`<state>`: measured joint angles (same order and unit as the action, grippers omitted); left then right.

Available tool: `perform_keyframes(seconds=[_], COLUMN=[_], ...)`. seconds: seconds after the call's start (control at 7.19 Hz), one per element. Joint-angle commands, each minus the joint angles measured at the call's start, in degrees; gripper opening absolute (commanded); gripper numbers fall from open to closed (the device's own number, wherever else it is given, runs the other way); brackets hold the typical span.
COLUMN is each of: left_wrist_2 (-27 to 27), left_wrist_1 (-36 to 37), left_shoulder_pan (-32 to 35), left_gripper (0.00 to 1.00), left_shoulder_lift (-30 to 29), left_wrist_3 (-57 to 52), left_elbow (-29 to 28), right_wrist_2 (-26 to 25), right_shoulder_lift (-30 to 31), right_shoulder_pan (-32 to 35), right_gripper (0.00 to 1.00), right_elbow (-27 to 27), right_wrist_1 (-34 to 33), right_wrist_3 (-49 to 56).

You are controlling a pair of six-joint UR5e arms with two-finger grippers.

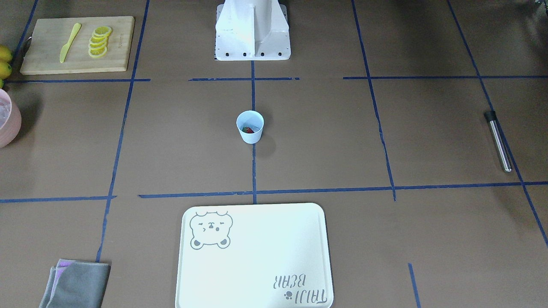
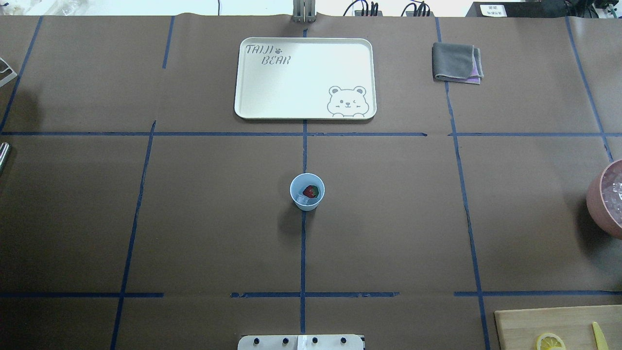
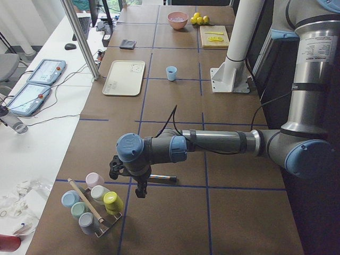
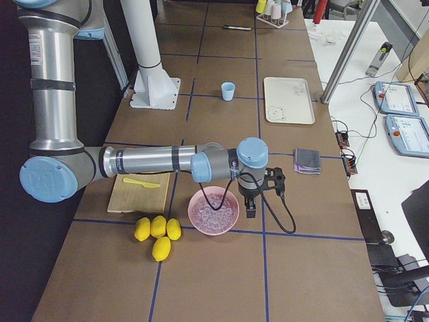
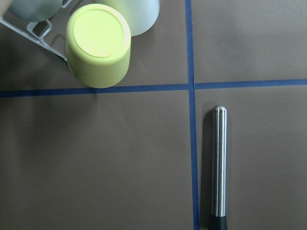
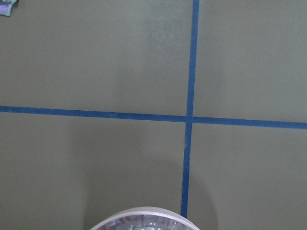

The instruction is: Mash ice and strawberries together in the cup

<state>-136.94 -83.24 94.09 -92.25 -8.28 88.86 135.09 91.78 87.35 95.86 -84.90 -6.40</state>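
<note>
pale blue cup [image 2: 307,192] upright at centre of overhead frame, on the blue tape line. inside it: one red strawberry [image 2: 311,191], a whitish bit of ice [image 1: 255,128] beside it. pink bowl [image 4: 214,211], lower centre of right side view, holds ice cubes. left gripper [image 3: 140,187] above metal rod [image 5: 218,163]; right gripper [image 4: 250,206] just beside bowl. cannot tell how far either is open, but neither holds anything.

Silver-grey tubes, pale blue joint caps and black bands make up the left arm [image 3: 223,142] and right arm [image 4: 147,159]. A black cable [image 3: 171,114] loops over the left forearm. Dark bolts [image 1: 245,54] line the white pedestal [image 1: 252,34].
</note>
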Motion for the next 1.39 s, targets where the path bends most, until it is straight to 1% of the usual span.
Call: perform_keyframes(seconds=[0.0,0.14,0.28,0.42,0.83,1.25], left_wrist_2=[0.00,0.00,0.00,0.00,-0.09,-0.09], left_wrist_1=[-0.17,-0.17,-0.17,-0.17,-0.26,-0.26], left_shoulder_pan=[0.04,0.04,0.04,0.04,0.04,0.04], left_gripper=[1.00,1.00,1.00,1.00,1.00,1.00], left_shoulder_lift=[-0.04,-0.12,-0.21,-0.30,-0.30,-0.30], left_wrist_3=[0.73,0.73,0.73,0.73,0.64,0.64], left_elbow=[0.08,0.00,0.00,0.08,0.00,0.08], right_wrist_2=[0.26,0.61,2.96,4.03,3.69,3.60], right_shoulder_lift=[2.51,2.96,2.97,2.53,1.74,1.91], right_shoulder_pan=[1.68,3.77,4.93,5.03,5.03,5.03], right_gripper=[1.00,1.00,1.00,1.00,1.00,1.00], right_elbow=[-0.58,-0.58,-0.50,-0.15,0.21,0.03], right_wrist_1=[0.08,0.00,0.00,0.17,0.00,-0.18], right_wrist_3=[0.16,0.94,1.39,1.74,5.68,5.43])
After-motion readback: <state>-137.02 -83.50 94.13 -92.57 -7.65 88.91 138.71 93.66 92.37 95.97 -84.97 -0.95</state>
